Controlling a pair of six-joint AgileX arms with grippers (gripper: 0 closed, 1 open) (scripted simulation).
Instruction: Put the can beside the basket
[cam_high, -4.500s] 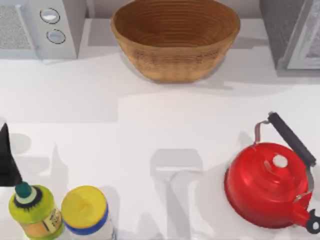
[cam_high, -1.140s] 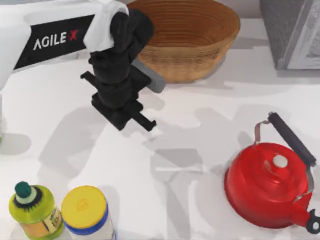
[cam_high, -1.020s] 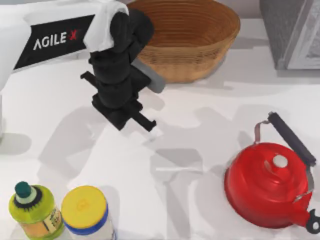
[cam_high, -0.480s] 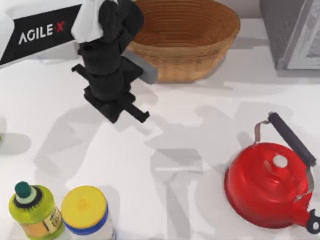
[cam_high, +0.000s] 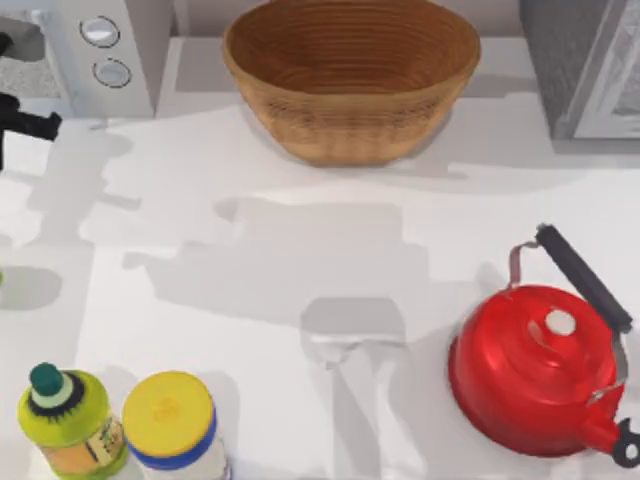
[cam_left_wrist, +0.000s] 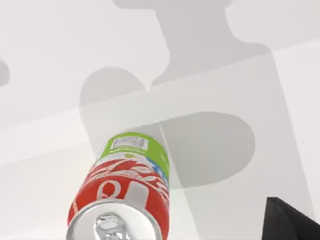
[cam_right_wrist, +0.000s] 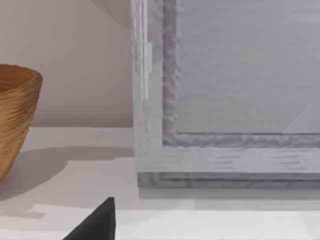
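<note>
just one can (cam_left_wrist: 125, 192), one basket (cam_high: 350, 80); left gripper (cam_high: 20, 125) grip state unclear.

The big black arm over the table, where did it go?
The left arm pulled away from beside the basket toward the table's left edge, where a bit of the left gripper now shows. Its wrist camera looks down at a red can standing free on the table. Kettle, basket and two bottles stayed put.

left claw (cam_high: 18, 122): matte black, angular bracket | finger tips (cam_left_wrist: 292, 220): black, wedge-shaped
</note>
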